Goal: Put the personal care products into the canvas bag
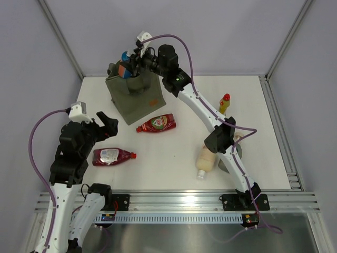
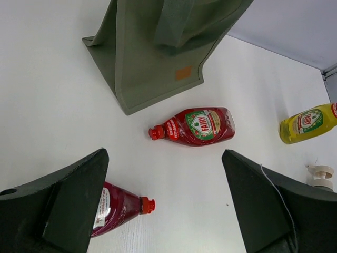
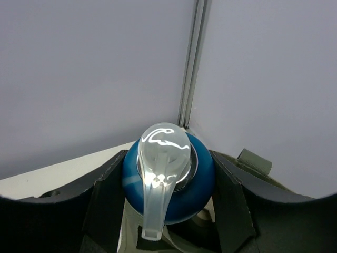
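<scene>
From above, the olive fabric bag (image 1: 131, 97) stands at the back left of the smooth white bench (image 1: 174, 174), its mouth open. The right claw (image 1: 129, 66) is at that mouth, clamped on a blue bottle (image 1: 125, 69). A red bottle (image 1: 157, 124) lies on its side just near of the bag. A second red bottle (image 1: 113, 156) lies nearer and further left, beside the left claw (image 1: 108, 126), whose fingers are spread wide and hold nothing. A cream bottle (image 1: 206, 158) lies to the right, a slim yellow bottle (image 1: 225, 104) stands far right, and a grey-green bottle (image 1: 237, 149) is partly hidden behind the right arm.

The left wrist view shows the bag's coarse weave, its small orange-brown patch (image 2: 183, 73), and the red bottle's glossy translucent body. The two dark, wedge-shaped fingers (image 2: 73, 205) are far apart.

In the right wrist view, black fingers (image 3: 105, 205) press either side of the blue bottle's rounded shoulder, and its shiny pale cap (image 3: 160, 158) faces the lens. Olive cloth is just beneath.
</scene>
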Robot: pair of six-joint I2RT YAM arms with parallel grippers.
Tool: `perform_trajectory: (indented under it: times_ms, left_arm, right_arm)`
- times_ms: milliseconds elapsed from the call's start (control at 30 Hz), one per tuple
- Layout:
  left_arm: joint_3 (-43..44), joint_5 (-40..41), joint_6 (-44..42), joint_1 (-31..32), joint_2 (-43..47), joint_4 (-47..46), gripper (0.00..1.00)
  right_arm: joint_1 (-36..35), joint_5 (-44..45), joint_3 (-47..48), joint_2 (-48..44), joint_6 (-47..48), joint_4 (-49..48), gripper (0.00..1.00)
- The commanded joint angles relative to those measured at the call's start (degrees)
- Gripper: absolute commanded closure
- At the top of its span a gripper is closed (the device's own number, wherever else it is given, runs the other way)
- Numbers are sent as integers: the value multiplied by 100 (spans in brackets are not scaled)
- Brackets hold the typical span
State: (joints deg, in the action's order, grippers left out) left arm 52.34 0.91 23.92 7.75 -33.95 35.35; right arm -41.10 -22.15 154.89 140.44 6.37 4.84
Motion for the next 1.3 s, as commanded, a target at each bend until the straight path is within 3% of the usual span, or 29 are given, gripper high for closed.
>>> perform_trajectory:
  times_ms: [0,367,467,633,967,1167,1233,1267]
  left_arm:
    - [49,111,-98,-28,29,-20,5]
    - [-154,103,-90,-28,126,-99,5]
    - [-153,103,-98,-28,170,-81,5]
    - [-197,173,-125,-28,310,24,5]
    - [-338,120,-186,-28,328,-55,5]
    - [-426,59,-169,-28,319,-108,5]
    - [-461,15,-169,-28,328,-99,5]
    - [-479,6,-186,-28,328,-64,5]
  right_arm:
    - [67,422,130,-219,136,-1003,100]
    - [111,1002,-265,-509,364,-924,100]
    - [111,486,-1097,-666,742,-695,100]
    - [137,466,-1637,-852,1243,-328,100]
    - [190,484,-1366,-905,1753,148,100]
    - [181,-315,-1093,-343,2008,684,100]
    - [181,-710,-944,-35,1930,816,96]
    - [181,-825,-830,157,1842,843,84]
